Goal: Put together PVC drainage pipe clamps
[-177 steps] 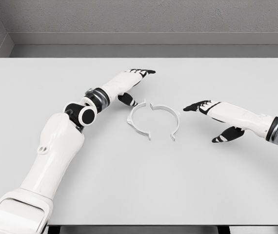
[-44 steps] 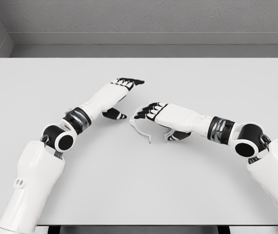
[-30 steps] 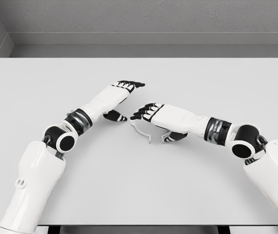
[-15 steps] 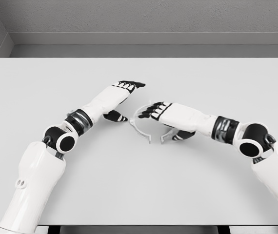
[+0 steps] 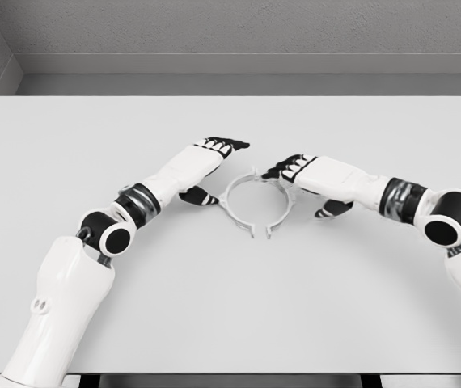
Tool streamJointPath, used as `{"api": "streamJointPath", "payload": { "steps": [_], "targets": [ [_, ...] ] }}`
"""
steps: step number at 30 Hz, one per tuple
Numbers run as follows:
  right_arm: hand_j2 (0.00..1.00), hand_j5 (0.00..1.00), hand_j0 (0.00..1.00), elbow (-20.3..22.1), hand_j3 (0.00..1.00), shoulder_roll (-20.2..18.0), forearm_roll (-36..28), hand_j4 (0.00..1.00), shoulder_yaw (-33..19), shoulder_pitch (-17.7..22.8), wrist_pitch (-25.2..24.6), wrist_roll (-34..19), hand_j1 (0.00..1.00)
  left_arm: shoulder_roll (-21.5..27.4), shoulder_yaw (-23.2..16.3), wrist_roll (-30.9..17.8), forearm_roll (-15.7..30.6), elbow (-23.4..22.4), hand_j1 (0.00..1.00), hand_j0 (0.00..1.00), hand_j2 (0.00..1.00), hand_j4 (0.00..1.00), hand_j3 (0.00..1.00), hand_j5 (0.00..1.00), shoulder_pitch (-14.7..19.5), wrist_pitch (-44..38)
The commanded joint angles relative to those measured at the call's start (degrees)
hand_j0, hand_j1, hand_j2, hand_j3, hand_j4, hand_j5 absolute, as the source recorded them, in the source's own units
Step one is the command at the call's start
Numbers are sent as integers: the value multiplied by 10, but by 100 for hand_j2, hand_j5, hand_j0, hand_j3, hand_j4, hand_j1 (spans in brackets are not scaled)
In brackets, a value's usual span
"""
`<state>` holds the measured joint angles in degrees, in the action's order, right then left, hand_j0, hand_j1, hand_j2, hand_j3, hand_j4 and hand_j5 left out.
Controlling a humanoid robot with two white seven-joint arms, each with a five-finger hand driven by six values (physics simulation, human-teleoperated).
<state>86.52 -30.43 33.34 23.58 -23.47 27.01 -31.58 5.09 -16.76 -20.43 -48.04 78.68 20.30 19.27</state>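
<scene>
Clamp ring [image 5: 256,202]: two white half-rings lying on the table [image 5: 230,307] near centre, tips almost met at 6 o'clock.
Left hand [image 5: 206,162]: at the ring's 9 o'clock, fingers extended, nothing gripped.
Right hand [image 5: 315,178]: at 3 o'clock, fingers flat, nothing held; contact cannot be told.
Risk: uneven side pressure is judged liable to skew the halves, so the tabs would miss.

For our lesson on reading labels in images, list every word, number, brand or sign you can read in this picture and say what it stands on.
None: no readable text appears anywhere.
The white clamp halves are plain, with no markings visible.
The table is bare grey, without labels.
The left robot hand and right robot hand, and their arms, show only white and black parts, no lettering or logos.
</scene>
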Motion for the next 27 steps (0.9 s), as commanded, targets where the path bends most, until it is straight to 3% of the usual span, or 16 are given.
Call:
{"api": "streamJointPath", "payload": {
  "steps": [1, 15, 25, 27],
  "targets": [
    [100, 100, 100, -14, 100, -3, -3, 100, -4, 0, -1, 0, 100, -1, 0, 0, 3, 2, 100, 100, 100, 100, 100, 100, 0, 0],
    [100, 100, 100, -41, 100, -7, -5, 100, -37, -12, -34, 6, 100, 6, 4, 1, 4, 2, 100, 100, 100, 100, 100, 100, 0, -1],
    [100, 100, 100, -50, 100, -6, -5, 100, -50, -12, -36, 6, 100, 2, 5, 1, 3, -9, 100, 100, 100, 100, 100, 100, 19, -4],
    [100, 100, 100, -50, 100, -5, -5, 100, -49, -11, -35, 6, 100, 1, 3, 0, 3, -28, 100, 100, 100, 100, 100, 100, 33, -4]
  ]
}}
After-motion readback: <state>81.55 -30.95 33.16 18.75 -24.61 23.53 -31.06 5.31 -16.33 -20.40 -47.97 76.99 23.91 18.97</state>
